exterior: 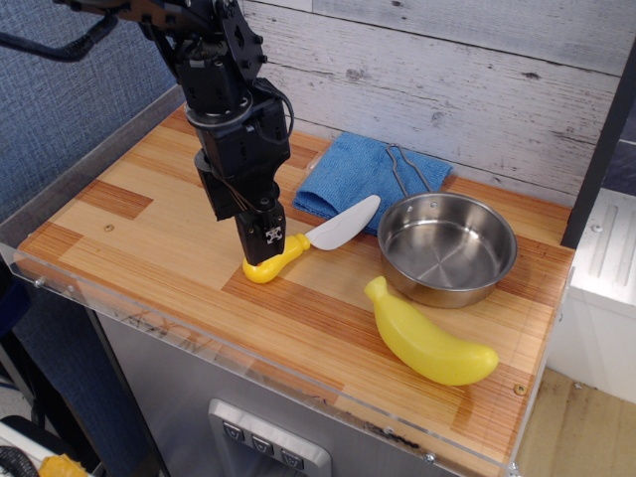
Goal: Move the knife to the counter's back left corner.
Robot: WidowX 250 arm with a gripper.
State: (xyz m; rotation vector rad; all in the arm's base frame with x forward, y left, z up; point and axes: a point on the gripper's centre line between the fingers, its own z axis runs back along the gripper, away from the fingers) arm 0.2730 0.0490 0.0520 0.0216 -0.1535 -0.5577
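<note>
The knife [333,231] lies near the middle of the counter [149,238], its white blade pointing back right toward the blue cloth and its yellow handle pointing front left. My gripper [266,241] comes straight down onto the handle. Its dark fingers [264,235] look closed around the handle, and the yellow handle end sticks out below them. The knife seems to rest on or just above the wood. The counter's back left corner [189,114] lies behind the arm and is partly hidden by it.
A folded blue cloth [363,169] lies at the back middle. A steel pan [447,246] stands to the right, its wire handle over the cloth. A yellow toy banana [427,338] lies at the front right. A wall runs along the back and the left.
</note>
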